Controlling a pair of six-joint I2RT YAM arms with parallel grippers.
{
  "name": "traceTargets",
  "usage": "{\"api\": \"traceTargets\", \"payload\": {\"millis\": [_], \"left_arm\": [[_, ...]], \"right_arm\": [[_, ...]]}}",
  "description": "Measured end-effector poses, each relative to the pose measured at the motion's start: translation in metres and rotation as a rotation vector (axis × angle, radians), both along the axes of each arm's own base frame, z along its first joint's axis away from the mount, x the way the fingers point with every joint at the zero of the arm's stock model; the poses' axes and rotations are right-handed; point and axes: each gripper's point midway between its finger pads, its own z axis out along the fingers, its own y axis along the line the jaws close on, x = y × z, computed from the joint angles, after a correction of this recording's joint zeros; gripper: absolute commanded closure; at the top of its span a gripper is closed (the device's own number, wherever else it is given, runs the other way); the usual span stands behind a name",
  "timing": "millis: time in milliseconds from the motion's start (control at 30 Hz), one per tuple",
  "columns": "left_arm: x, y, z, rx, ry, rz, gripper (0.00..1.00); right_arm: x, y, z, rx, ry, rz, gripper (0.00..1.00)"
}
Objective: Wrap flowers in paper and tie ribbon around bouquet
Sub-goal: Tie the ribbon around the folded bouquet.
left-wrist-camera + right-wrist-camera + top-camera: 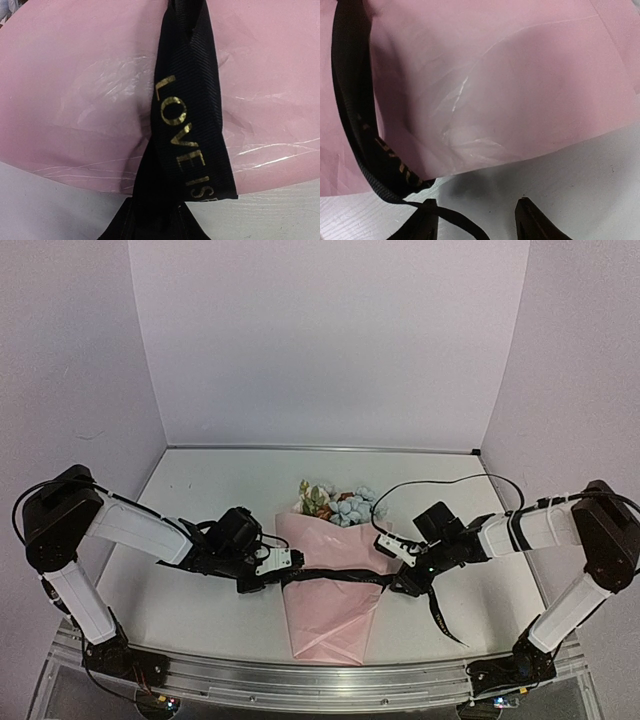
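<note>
Tying the ribbon [340,577] across the bouquet [330,615] lying on the worktop [200,610], we are pinching it in the left end effector [288,577] while the right end effector [475,220], gaping alongside, probably needs to grasp the loose tail.

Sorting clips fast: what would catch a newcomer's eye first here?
A cone of pink paper lies in the middle of the table, flowers poking from its far end. A black ribbon with gold lettering crosses its middle, with the left gripper and right gripper at either side, the right one open.
</note>
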Motion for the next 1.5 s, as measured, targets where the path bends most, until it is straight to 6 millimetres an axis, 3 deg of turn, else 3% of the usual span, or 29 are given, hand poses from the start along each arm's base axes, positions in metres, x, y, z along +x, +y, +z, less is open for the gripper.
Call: {"api": "traceTargets", "payload": {"millis": [133,267,533,767,867,1100,1267,1367,1500], "left_arm": [[-0.001,0.001,-0.001,0.005,0.004,0.001,0.9],[-0.001,0.002,-0.002,0.009,0.012,0.007,0.99],[0.006,0.014,0.0,0.046,0.011,0.105,1.0],[0.026,0.032,0.004,0.051,-0.013,0.335,1.0],[0.033,0.042,0.006,0.038,-0.021,0.447,1.0],[0.051,0.094,0.028,-0.044,-0.077,0.78,1.0],[0.083,0.16,0.087,-0.277,-0.113,1.079,1.0],[0.096,0.192,0.115,-0.395,-0.135,1.201,1.0],[0.098,0.227,0.124,-0.489,-0.11,1.315,1.0]], "right_arm": [[0.004,0.001,0.001,0.006,-0.014,-0.02,0.99],[0.003,-0.001,-0.002,0.007,-0.006,-0.047,1.0],[-0.005,-0.016,-0.002,-0.022,0.054,-0.167,1.0],[0.009,-0.032,0.024,-0.092,0.116,-0.434,1.0],[0.013,-0.047,0.025,-0.136,0.108,-0.567,1.0],[0.008,-0.095,0.011,-0.192,0.155,-0.89,1.0],[0.005,-0.129,0.01,-0.142,0.191,-1.113,1.0],[0.01,-0.14,0.018,-0.05,0.211,-1.226,1.0],[0.019,-0.141,0.026,0.068,0.241,-1.298,1.0]]}}
